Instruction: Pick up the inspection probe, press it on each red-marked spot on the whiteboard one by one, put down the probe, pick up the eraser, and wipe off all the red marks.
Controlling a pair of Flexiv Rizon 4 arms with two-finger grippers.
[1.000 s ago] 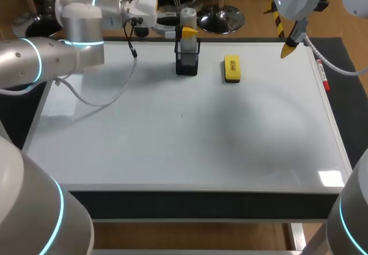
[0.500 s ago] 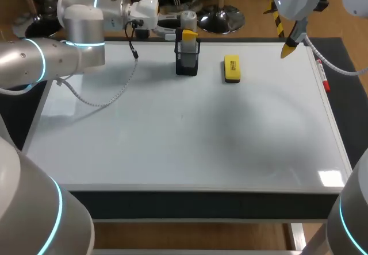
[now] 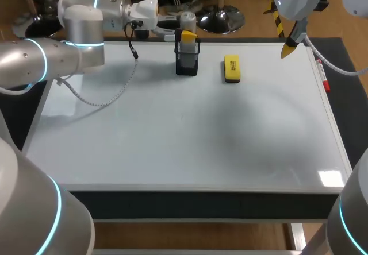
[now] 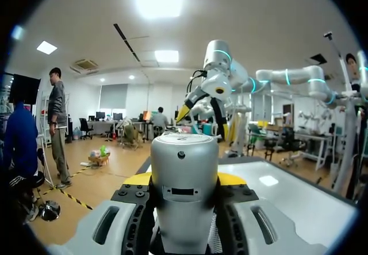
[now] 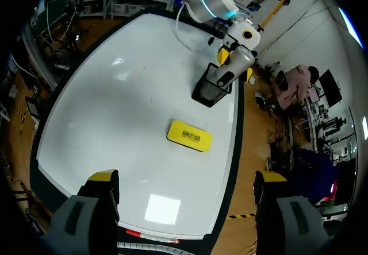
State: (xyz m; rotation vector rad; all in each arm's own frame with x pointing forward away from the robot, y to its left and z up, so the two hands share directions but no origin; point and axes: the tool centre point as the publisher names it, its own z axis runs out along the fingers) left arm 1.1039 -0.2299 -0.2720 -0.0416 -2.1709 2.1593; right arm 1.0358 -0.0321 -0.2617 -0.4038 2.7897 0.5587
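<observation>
The inspection probe (image 3: 187, 19), a grey cylinder, stands upright in a black mesh holder (image 3: 187, 60) at the whiteboard's (image 3: 172, 146) far edge. My left gripper (image 3: 183, 35) reaches in from the left and is partly open around the probe's upper part; in the left wrist view the probe (image 4: 184, 174) fills the gap between the fingers of that gripper (image 4: 184, 179). The yellow eraser (image 3: 232, 69) lies flat to the right of the holder. My right gripper (image 3: 287, 47) hangs open high over the far right corner, empty (image 5: 187, 180), looking down on the eraser (image 5: 189, 135) and the holder (image 5: 210, 88). I see no red marks on the board.
A red marker pen (image 3: 326, 84) lies along the whiteboard's right edge. A tiny dark speck (image 3: 181, 116) sits near the board's middle. A grey cable (image 3: 109, 97) from my left arm droops over the board's far left part.
The probe has sunk a little lower into the holder with my left gripper around it. The right arm has stayed still.
</observation>
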